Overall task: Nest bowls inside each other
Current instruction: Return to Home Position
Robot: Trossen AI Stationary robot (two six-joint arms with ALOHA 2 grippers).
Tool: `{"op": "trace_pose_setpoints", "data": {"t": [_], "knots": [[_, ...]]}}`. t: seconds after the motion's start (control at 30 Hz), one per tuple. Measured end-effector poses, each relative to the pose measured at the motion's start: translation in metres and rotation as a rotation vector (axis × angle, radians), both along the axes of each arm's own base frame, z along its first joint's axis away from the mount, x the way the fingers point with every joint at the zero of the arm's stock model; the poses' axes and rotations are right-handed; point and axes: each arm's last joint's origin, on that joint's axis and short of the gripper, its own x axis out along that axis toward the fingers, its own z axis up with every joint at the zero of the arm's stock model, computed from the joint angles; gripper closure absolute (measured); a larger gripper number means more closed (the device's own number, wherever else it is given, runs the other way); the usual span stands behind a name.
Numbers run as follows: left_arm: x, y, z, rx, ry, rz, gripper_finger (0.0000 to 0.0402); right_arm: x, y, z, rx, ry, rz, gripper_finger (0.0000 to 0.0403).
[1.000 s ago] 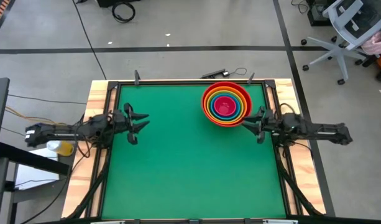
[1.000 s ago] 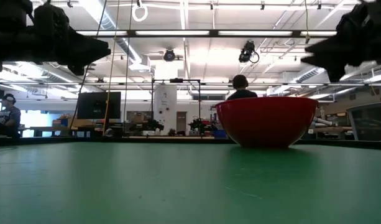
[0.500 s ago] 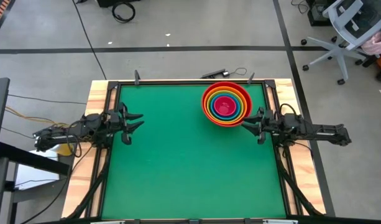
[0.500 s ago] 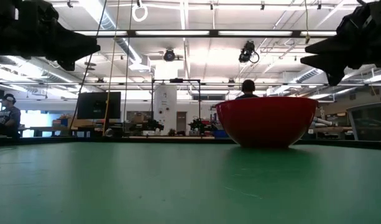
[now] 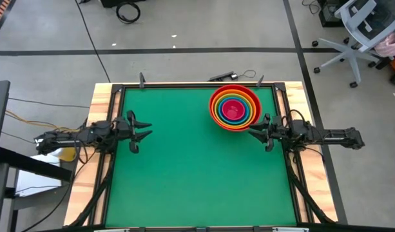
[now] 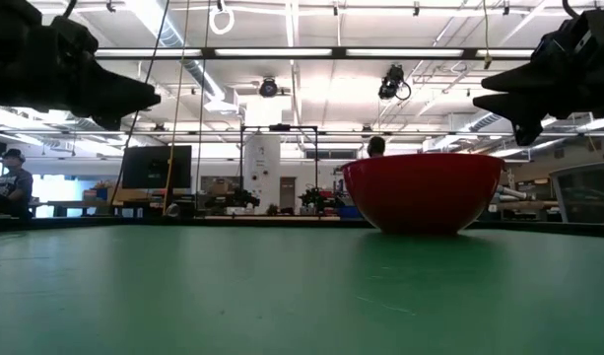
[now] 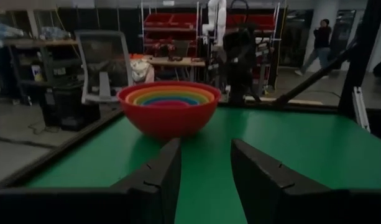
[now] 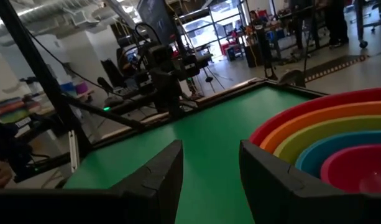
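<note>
A nested stack of bowls (image 5: pixel 234 107) rests on its red outer bowl's base on the green mat, at the far right. Inside the red bowl sit orange, yellow-green, blue and pink ones. The low view shows only the red bowl (image 6: pixel 423 192). My left gripper (image 5: pixel 144 133) hovers open over the mat's left edge, pointing level toward the right. My right gripper (image 5: pixel 252 132) hovers open just near of the stack, pointing left. Both wrist views show the stack (image 7: pixel 168 109) (image 8: pixel 327 143) beyond empty fingers.
The green mat (image 5: pixel 197 180) lies bare across its middle and near half. A black frame rail (image 5: pixel 184 84) and wooden borders edge the table. People show in the room behind (image 6: pixel 11 182), and an office chair (image 5: pixel 361 29) stands on the floor at the far right.
My left gripper has drawn back slightly toward the table's left edge and sunk a little, still open. The bowls have kept still.
</note>
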Motion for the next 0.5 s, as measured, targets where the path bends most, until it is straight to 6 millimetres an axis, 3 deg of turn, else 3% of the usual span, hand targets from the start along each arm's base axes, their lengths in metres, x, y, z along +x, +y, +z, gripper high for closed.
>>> {"op": "trace_pose_setpoints", "data": {"t": [0.5], "knots": [[0.0015,0.0,-0.0036,-0.06,0.028,-0.001,0.026,0.0,0.0,0.0001,0.023,-0.005,-0.001,0.0242]]}}
